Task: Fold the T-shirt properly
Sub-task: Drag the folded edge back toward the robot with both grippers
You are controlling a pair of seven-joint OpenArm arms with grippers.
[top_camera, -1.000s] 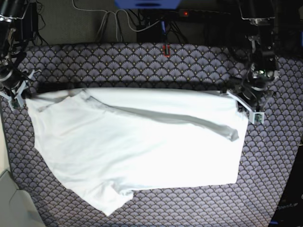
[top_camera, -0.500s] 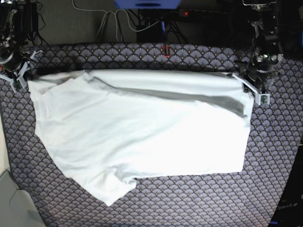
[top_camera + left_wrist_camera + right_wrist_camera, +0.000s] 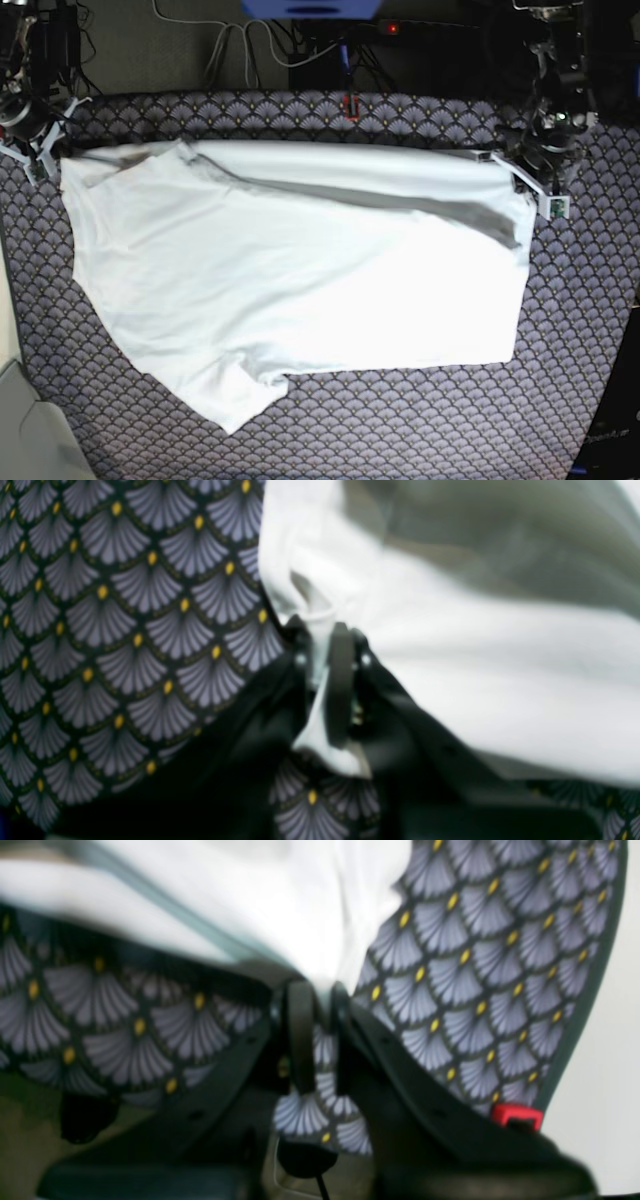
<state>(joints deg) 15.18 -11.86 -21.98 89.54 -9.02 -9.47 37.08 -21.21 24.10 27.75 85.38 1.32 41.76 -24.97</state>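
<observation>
White T-shirt, far edge lifted

robot lab bench, fan-patterned cloth over table, tangled cables, power strip behind

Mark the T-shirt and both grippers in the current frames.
T-shirt [image 3: 300, 280]: base view, middle of the cloth.
Left gripper [image 3: 334, 635]: left wrist view, fingertips pinching cloth.
Right gripper [image 3: 320, 990]: right wrist view, fingertips pinching cloth.

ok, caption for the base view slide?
Both grippers, left and right, pinch the white T-shirt by its far edge over the patterned cloth.
</observation>
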